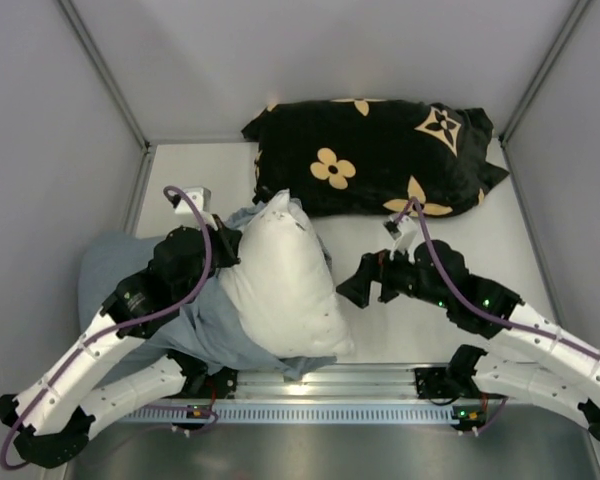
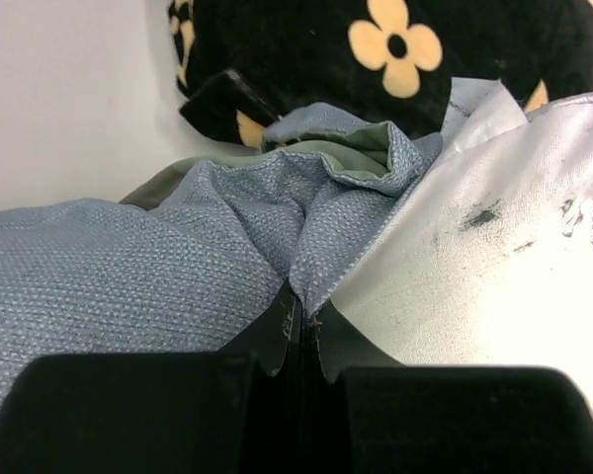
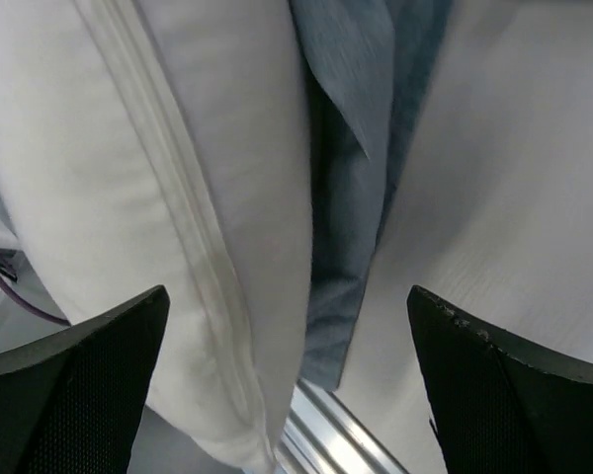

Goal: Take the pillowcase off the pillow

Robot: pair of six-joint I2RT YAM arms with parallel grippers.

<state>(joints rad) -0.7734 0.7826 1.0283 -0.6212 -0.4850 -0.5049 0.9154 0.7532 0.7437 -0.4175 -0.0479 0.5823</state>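
The white pillow (image 1: 280, 280) lies mostly bare at the table's near left, on top of the crumpled grey-blue pillowcase (image 1: 115, 265), which spreads out to its left and under it. My left gripper (image 1: 230, 245) is shut on a fold of the pillowcase (image 2: 178, 267) right beside the pillow (image 2: 494, 267). My right gripper (image 1: 348, 288) is open and empty just right of the pillow's edge. In the right wrist view the pillow (image 3: 148, 178) and a strip of pillowcase (image 3: 351, 217) lie between the spread fingers (image 3: 514, 385).
A black pillow with tan flower shapes (image 1: 375, 155) lies along the back of the table; it also shows in the left wrist view (image 2: 376, 49). Grey walls (image 1: 50, 130) close in the left, back and right. A metal rail (image 1: 360, 385) runs along the near edge.
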